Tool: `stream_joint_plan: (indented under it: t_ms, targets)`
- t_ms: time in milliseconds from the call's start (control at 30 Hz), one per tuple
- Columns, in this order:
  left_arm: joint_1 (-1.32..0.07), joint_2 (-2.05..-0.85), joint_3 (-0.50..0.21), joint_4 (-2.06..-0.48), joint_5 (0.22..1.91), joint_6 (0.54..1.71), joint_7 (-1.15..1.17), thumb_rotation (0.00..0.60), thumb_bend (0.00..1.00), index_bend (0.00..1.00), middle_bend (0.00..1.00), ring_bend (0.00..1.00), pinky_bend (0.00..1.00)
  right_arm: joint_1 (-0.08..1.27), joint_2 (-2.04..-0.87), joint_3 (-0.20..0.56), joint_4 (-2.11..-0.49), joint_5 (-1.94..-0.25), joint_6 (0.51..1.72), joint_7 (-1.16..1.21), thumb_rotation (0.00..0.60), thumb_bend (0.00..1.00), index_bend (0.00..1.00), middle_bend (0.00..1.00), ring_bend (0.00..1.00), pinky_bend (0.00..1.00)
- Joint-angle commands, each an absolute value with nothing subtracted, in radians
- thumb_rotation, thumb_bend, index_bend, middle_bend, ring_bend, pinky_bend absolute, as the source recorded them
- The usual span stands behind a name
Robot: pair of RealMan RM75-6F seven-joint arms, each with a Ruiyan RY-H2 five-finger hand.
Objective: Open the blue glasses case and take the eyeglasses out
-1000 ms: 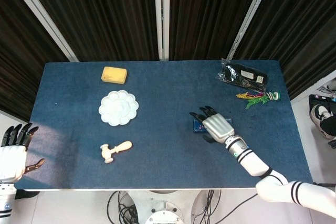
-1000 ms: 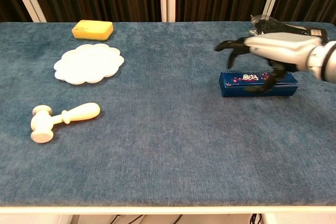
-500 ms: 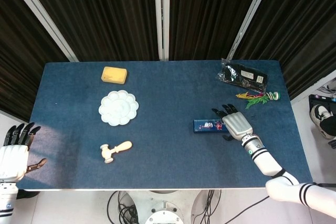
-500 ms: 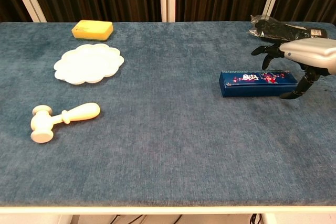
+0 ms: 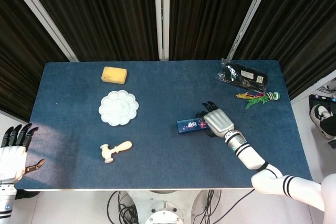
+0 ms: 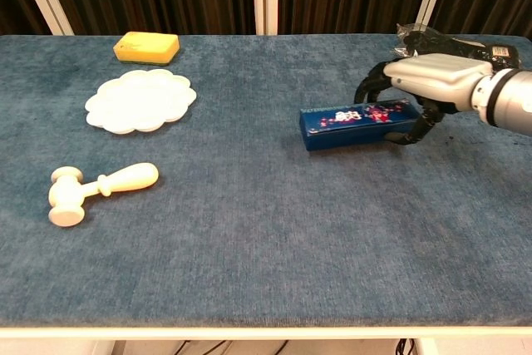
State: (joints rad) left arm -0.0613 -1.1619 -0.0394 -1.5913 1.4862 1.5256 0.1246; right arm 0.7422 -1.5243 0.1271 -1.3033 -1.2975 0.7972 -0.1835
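The blue glasses case (image 5: 190,125) (image 6: 353,123), closed and printed with small flowers, lies slanted right of the table's middle. My right hand (image 5: 218,121) (image 6: 426,79) grips its right end, fingers curled over the far side and thumb at the near side. That end of the case is hidden under the hand. No eyeglasses show. My left hand (image 5: 12,153) hangs off the table's near left corner with its fingers spread and nothing in it; only the head view shows it.
A yellow sponge (image 5: 114,75) (image 6: 146,46) lies at the back left, with a white flower-shaped palette (image 5: 118,108) (image 6: 140,100) in front of it. A wooden mallet (image 5: 115,151) (image 6: 96,186) lies near the front left. A black packet (image 5: 243,76) and a colourful feathered toy (image 5: 258,97) sit at the back right.
My right hand moved left from beside the case's right end and closed on it. The case shifted left and now sits slanted. The left hand stayed put.
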Motion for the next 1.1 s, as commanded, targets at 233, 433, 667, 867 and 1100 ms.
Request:
stream_joint_plan:
  t_ms: [233, 433, 667, 867, 1100]
  targets:
    - [-0.05, -1.164, -0.037, -1.584, 1.485, 1.537, 0.115, 0.6, 0.04, 0.15, 0.07, 0.0, 0.0, 0.806, -1.476, 0.115, -1.409, -1.127, 0.718, -0.447, 0.6, 0.18, 0.0, 0.21, 0.0, 0.0]
    - [-0.054, -1.165, -0.039, -1.583, 1.492, 1.535, 0.118, 0.6, 0.04, 0.15, 0.07, 0.0, 0.0, 0.812, -1.437, 0.124, -1.499, -1.093, 0.758, -0.48, 0.6, 0.18, 0.0, 0.23, 0.0, 0.0]
    - [-0.051, -1.162, -0.04, -1.587, 1.491, 1.539, 0.12, 0.6, 0.04, 0.15, 0.07, 0.0, 0.0, 0.834, -1.452, 0.122, -1.485, -1.071, 0.749, -0.47, 0.6, 0.23, 0.1, 0.3, 0.0, 0.0]
    - [-0.051, -1.162, -0.041, -1.587, 1.491, 1.538, 0.12, 0.6, 0.04, 0.15, 0.07, 0.0, 0.0, 0.838, -1.459, 0.118, -1.475, -1.074, 0.756, -0.446, 0.6, 0.3, 0.15, 0.33, 0.0, 0.0]
    - [-0.053, -1.163, -0.043, -1.585, 1.49, 1.534, 0.12, 0.6, 0.04, 0.15, 0.07, 0.0, 0.0, 0.849, -1.462, 0.109, -1.469, -1.068, 0.755, -0.447, 0.6, 0.3, 0.15, 0.33, 0.0, 0.0]
